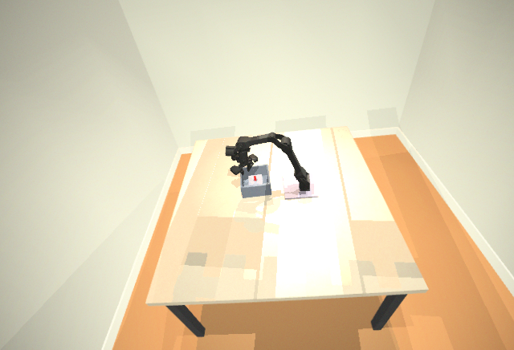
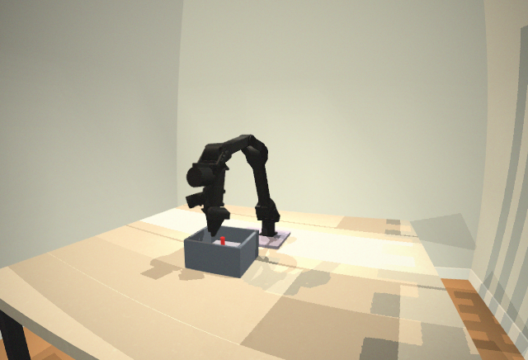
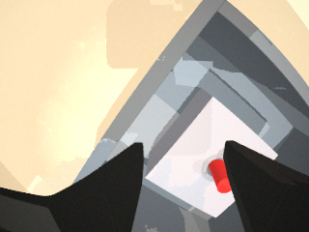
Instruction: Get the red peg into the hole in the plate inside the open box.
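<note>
The red peg (image 1: 254,178) (image 2: 222,240) (image 3: 219,176) stands in the hole of the white plate (image 1: 259,182) (image 2: 232,243) (image 3: 208,126) inside the grey-blue open box (image 1: 255,191) (image 2: 213,258) (image 3: 159,72). Its upper part sticks out above the plate; how deep it sits cannot be told. My gripper (image 1: 243,168) (image 2: 214,233) (image 3: 184,150) is open and holds nothing. Its tips are above the plate near the box's rim, off to one side of the peg. In the wrist view the right finger partly overlaps the peg's edge; whether they touch is unclear.
The box walls surround the plate and peg, with one wall near the fingers. The arm's base stands on a pale purple mat (image 1: 292,193) (image 2: 279,240) beside the box. Both are on the wooden table (image 1: 232,279) (image 2: 205,305), which has patchy light and shadows.
</note>
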`<state>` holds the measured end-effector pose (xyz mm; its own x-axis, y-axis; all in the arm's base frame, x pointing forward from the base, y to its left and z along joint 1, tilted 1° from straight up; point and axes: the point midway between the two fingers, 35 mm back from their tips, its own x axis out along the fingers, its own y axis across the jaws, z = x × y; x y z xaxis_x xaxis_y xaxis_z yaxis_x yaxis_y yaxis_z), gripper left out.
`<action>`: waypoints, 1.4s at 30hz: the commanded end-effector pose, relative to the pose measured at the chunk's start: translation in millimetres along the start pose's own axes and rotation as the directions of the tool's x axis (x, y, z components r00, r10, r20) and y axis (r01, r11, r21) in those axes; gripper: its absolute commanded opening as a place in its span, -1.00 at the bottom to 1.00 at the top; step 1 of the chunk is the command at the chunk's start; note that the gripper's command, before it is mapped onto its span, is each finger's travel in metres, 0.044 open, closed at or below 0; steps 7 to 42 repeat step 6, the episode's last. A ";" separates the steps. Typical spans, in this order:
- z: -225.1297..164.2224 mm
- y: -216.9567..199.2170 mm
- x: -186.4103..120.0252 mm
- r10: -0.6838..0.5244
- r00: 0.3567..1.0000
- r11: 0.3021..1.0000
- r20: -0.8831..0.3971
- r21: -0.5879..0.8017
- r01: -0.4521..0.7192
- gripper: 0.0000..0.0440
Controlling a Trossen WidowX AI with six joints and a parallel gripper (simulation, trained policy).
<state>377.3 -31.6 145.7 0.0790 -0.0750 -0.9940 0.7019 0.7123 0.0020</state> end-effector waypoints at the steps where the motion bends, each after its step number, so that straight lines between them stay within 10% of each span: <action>1: 2.0 5.2 -6.6 -0.005 1.000 1.000 -0.027 0.014 0.005 -0.04; 42: 2.7 11.4 -15.8 -0.026 0.997 0.999 -0.072 0.032 0.028 0.01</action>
